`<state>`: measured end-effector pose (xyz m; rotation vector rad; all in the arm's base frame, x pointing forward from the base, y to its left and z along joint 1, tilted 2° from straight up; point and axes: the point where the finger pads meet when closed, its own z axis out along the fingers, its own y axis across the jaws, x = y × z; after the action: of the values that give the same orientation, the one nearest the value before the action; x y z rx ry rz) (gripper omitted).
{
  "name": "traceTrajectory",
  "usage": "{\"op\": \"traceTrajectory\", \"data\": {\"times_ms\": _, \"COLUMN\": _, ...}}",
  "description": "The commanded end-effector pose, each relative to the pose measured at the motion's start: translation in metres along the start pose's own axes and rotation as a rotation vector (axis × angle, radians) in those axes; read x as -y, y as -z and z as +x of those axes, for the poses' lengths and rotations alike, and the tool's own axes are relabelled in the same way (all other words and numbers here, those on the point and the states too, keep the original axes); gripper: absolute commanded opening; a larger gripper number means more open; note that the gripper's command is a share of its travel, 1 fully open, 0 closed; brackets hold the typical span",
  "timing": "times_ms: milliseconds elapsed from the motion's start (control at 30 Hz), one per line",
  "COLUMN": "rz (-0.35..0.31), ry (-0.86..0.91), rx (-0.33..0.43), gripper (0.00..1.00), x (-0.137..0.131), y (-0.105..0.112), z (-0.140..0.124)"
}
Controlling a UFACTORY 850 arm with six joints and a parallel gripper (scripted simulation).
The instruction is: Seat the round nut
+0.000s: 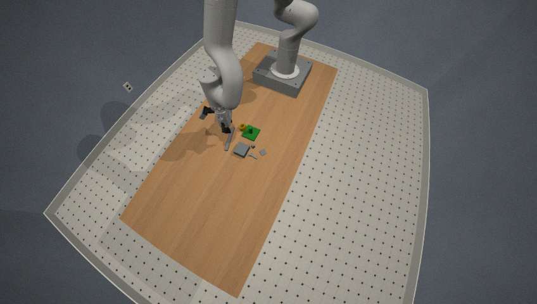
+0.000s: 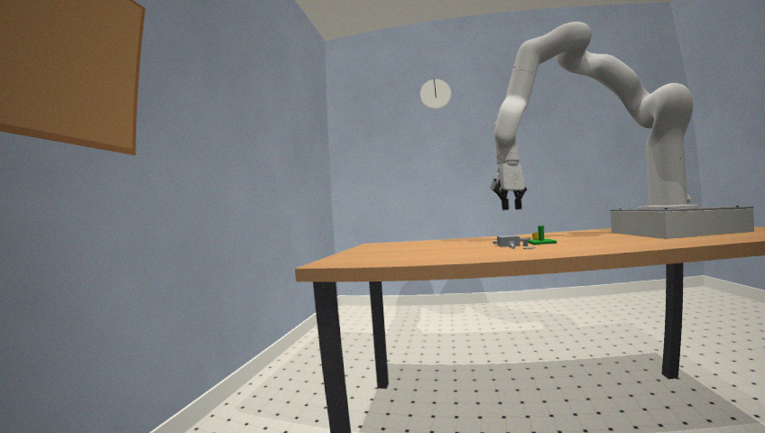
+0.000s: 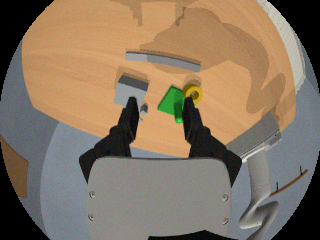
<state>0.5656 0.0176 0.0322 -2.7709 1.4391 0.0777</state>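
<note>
A yellow round nut (image 1: 242,126) lies on the wooden table right beside a green base plate (image 1: 251,132) with an upright green round peg (image 1: 249,129). The nut and peg also show in the side view as the nut (image 2: 535,235) and peg (image 2: 540,232), and in the wrist view as the nut (image 3: 194,92) and green plate (image 3: 171,102). My gripper (image 2: 511,204) is open and empty, hanging well above the table, a little to the side of the nut. In the wrist view the fingers frame the green plate from above.
A grey square block (image 1: 240,149), a long grey bar (image 1: 229,138), a small grey square nut (image 1: 263,152) and a small grey peg piece (image 1: 252,155) lie close to the green plate. The arm's grey mount (image 1: 282,76) stands at the table's far end.
</note>
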Motion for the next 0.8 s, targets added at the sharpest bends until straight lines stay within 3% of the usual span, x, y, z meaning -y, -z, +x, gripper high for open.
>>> {"op": "traceTrajectory", "data": {"times_ms": 0, "rz": -0.008, "ry": -0.145, "rx": -0.026, "gripper": 0.60, "x": -0.019, "y": -0.009, "z": -0.017}}
{"op": "traceTrajectory", "data": {"times_ms": 767, "rz": -0.010, "ry": -0.439, "rx": -0.030, "gripper": 0.60, "x": -0.065, "y": -0.028, "z": -0.055}}
